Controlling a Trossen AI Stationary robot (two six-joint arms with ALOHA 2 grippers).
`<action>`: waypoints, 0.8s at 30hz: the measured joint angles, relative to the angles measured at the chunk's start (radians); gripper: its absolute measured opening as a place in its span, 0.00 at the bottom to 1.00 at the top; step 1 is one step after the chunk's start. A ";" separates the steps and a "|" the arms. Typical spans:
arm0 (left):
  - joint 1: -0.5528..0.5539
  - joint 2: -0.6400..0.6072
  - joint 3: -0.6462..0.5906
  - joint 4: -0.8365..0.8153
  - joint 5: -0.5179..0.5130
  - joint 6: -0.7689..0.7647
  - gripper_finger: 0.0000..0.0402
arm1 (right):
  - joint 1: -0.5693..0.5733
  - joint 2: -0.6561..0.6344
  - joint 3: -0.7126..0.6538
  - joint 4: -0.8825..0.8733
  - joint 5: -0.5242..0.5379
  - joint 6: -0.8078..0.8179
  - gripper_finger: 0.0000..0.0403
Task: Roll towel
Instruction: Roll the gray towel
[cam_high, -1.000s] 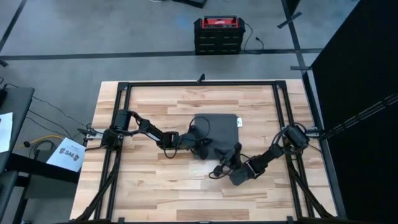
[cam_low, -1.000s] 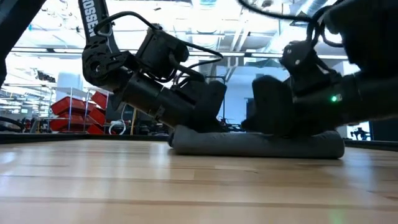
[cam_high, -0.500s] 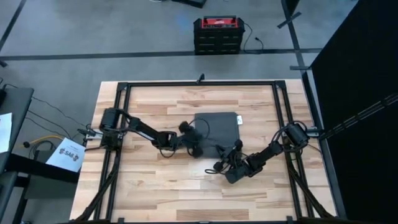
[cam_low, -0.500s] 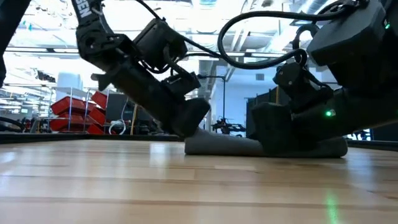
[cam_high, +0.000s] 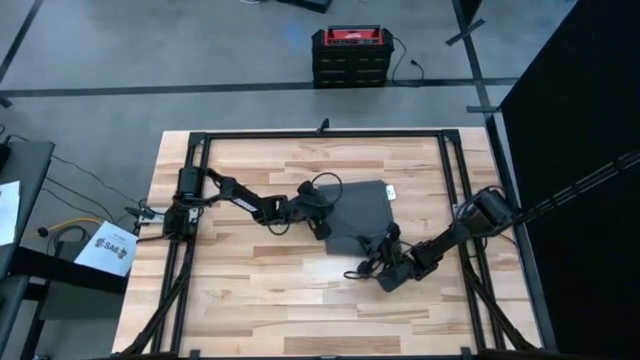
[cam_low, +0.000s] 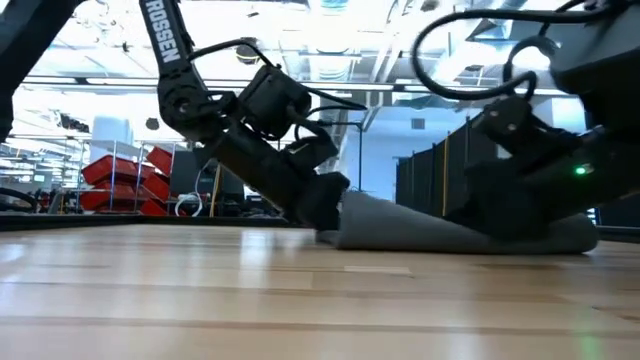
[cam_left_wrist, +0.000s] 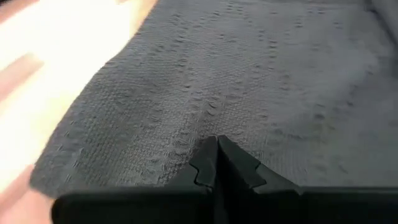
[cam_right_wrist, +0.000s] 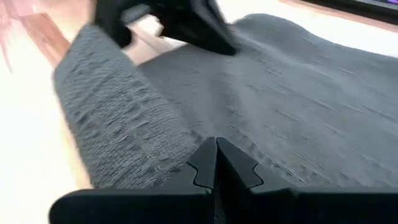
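The dark grey towel (cam_high: 357, 210) lies on the wooden table, a small white tag (cam_high: 390, 192) at its far right corner. Its near edge is turned up into a thick roll (cam_right_wrist: 118, 124), seen in the low view as a long hump (cam_low: 450, 235). My left gripper (cam_high: 322, 217) is shut at the towel's left side, by the roll's left end. My right gripper (cam_high: 385, 247) is shut at the roll's right end. In the right wrist view the left gripper (cam_right_wrist: 186, 22) shows beyond the roll. My left gripper rests its shut fingertips (cam_left_wrist: 216, 155) on the towel's upper face (cam_left_wrist: 205, 118) near its left edge. It comes slanting down from the table's left. My right gripper sets its shut fingertips (cam_right_wrist: 216, 158) against the roll's far side (cam_right_wrist: 168, 134) at its right end, slanting down from the right. The roll lies on the table.
A black metal frame (cam_high: 325, 133) runs around the table top. Bare wood lies along the near edge (cam_high: 300, 310) and left of the towel. A red and black case (cam_high: 350, 55) stands on the floor beyond the table.
My left gripper has gone toward the far edge and a little right along the towel's left side. My right gripper has shifted toward the table's right. The towel has skewed, its tag corner moving right, and the roll along its near edge has slid rightward.
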 joint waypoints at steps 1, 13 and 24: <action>-0.010 -0.001 0.000 -0.008 -0.005 -0.029 0.00 | -0.001 -0.019 -0.023 0.000 -0.006 0.002 0.00; -0.211 -0.006 -0.002 0.030 -0.031 -0.292 0.00 | -0.061 -0.110 -0.106 0.015 -0.068 -0.155 0.00; -0.201 -0.201 -0.010 -0.196 -0.172 0.207 0.00 | -0.016 -0.112 -0.106 0.103 -0.190 -0.307 0.00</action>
